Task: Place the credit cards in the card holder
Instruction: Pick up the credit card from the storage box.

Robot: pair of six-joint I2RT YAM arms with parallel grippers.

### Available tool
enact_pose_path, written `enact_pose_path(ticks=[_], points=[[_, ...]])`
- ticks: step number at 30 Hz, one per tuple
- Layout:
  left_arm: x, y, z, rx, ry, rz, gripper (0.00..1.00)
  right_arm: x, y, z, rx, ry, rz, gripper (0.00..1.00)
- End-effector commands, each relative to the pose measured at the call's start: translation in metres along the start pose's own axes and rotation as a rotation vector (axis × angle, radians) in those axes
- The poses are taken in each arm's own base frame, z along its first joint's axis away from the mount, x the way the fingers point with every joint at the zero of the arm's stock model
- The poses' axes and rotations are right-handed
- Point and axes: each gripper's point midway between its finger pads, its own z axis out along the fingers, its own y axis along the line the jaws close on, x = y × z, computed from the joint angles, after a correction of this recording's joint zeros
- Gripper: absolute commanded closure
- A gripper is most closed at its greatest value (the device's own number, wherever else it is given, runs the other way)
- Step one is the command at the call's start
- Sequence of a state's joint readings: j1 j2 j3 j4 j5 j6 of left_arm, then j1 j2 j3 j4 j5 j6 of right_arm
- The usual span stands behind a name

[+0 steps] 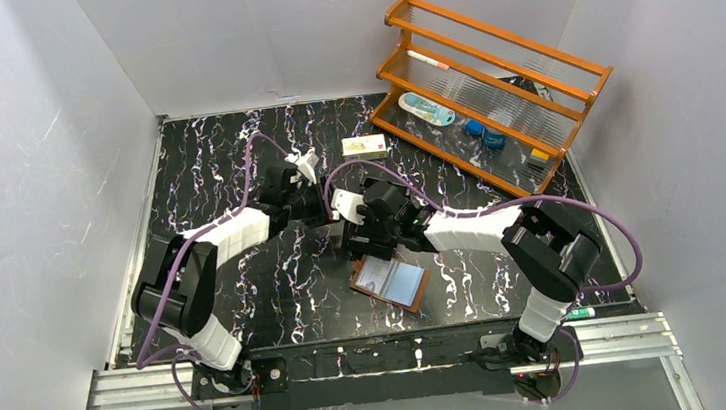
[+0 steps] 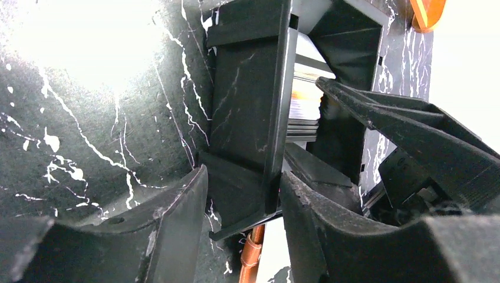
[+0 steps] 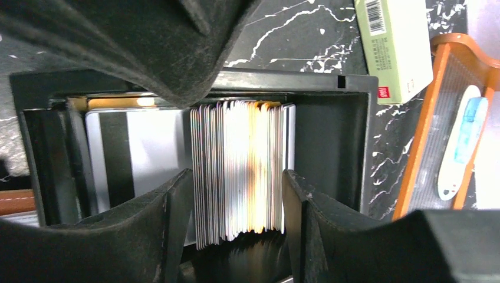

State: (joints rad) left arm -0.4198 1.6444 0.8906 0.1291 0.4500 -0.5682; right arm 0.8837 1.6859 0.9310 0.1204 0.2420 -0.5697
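Several pale credit cards (image 3: 236, 135) stand on edge as a loose stack in a black tray (image 3: 330, 135). A grey card with a black stripe (image 3: 147, 147) lies beside the stack. My right gripper (image 3: 237, 174) is open, with a finger on each side of the stack. My left gripper (image 2: 243, 177) is open and straddles the tray's wall (image 2: 276, 118); its right finger touches the wall. The brown card holder (image 1: 390, 283) lies open, clear pockets up, just in front of both grippers (image 1: 330, 213) (image 1: 362, 237). Its edge shows in the left wrist view (image 2: 252, 253).
A white-and-yellow carton (image 1: 363, 146) lies behind the tray and also shows in the right wrist view (image 3: 395, 47). An orange wooden rack (image 1: 494, 92) with small items stands at the back right. White walls enclose the black marbled table (image 1: 248, 306).
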Motion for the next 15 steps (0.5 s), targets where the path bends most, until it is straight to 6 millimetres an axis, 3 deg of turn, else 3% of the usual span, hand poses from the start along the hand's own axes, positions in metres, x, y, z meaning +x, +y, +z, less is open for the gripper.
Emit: enact_pose_path(ticks=[1, 9, 11, 15], points=[[0.008, 0.013, -0.001, -0.034, 0.022, 0.045, 0.60, -0.015, -0.038, -0.005, 0.161, -0.055, -0.010, 0.38], [0.010, 0.019, -0.003, -0.058, 0.039, 0.093, 0.94, -0.016, -0.058, -0.009, 0.210, -0.061, 0.013, 0.43], [0.011, 0.018, -0.003, -0.055, 0.041, 0.097, 0.99, -0.014, -0.060, -0.009, 0.213, -0.056, 0.015, 0.43], [0.011, 0.016, -0.001, -0.043, 0.055, 0.099, 1.00, -0.013, -0.064, -0.008, 0.211, -0.057, 0.010, 0.39]])
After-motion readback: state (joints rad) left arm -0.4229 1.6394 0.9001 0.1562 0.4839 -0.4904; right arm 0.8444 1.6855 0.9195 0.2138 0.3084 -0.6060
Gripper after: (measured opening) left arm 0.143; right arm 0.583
